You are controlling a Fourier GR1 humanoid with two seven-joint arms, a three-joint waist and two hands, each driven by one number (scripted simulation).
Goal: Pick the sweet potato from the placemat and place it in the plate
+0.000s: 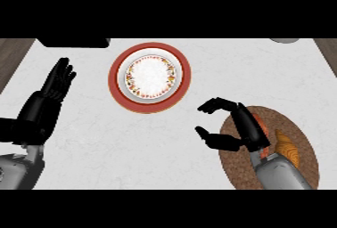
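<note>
Surface (217, 71): pale, marbled, with darker wood strips at the far left and right edges.

Plate (150, 76): round, red outer rim, white centre ringed by a small floral band. Sits on the surface toward the back, left of middle. Nothing lies in it.

Placemat (304, 147): brown, round, woven look, at the near right. Partly covered by the right forearm.

Sweet potato (287, 149): reddish, elongated, lying on the placemat partly hidden beneath the right hand and wrist, running roughly front to back. Well apart from the plate.

Right hand (230, 133): black, over the left edge of the placemat. Fingers curled forward and thumb bent below them, a gap between, closed on nothing. It is over the sweet potato; contact cannot be told.

Left hand (54, 89): black, at the left side of the view, fingers straight and spread, pointing away; resting.

Dark object (72, 42): black, flat-edged, at the back left, cut by the view's edge.

Grey object (284, 40): rounded, at the back right edge, only a sliver showing.
</note>
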